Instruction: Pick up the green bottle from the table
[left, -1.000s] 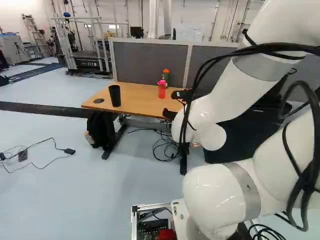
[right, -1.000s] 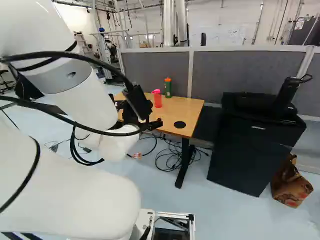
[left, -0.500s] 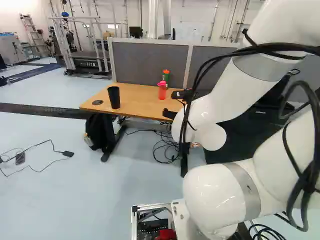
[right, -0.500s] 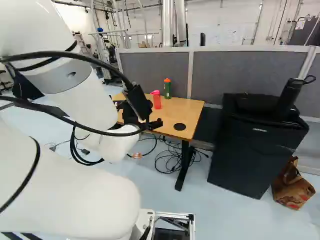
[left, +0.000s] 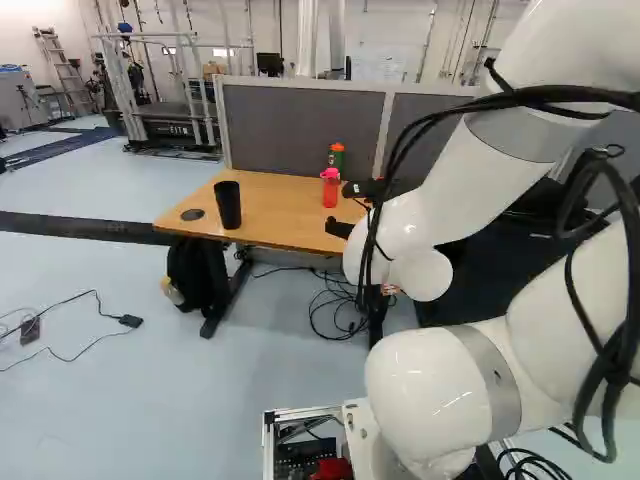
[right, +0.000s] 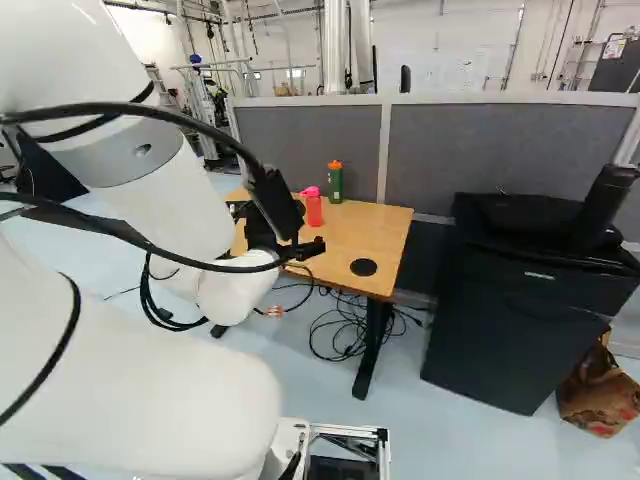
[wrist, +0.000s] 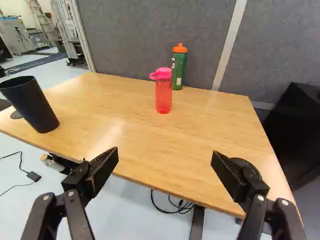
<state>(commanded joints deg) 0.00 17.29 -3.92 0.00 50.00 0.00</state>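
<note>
The moving base carries the white arm closer to the wooden table, which sits slightly larger and lower in the left base view than a second ago, while the black cabinet and the brown paper bag slide farther right in the right base view. The arm holds the same pose above its lowest joint, and the two bottles and the black cup keep their places on the tabletop. The black gripper faces the table with its two fingers spread wide, well apart from both bottles. From the wrist, the gripper shows its fingertips level with each other, the bottles standing ahead, beyond the space between them. The green bottle, topped in orange, stands upright near the table's far edge, before a grey partition. Just in front of it, on the near side and a little to its left, stands a red bottle with a pink lid. The cup stands upright, well to their left.
</note>
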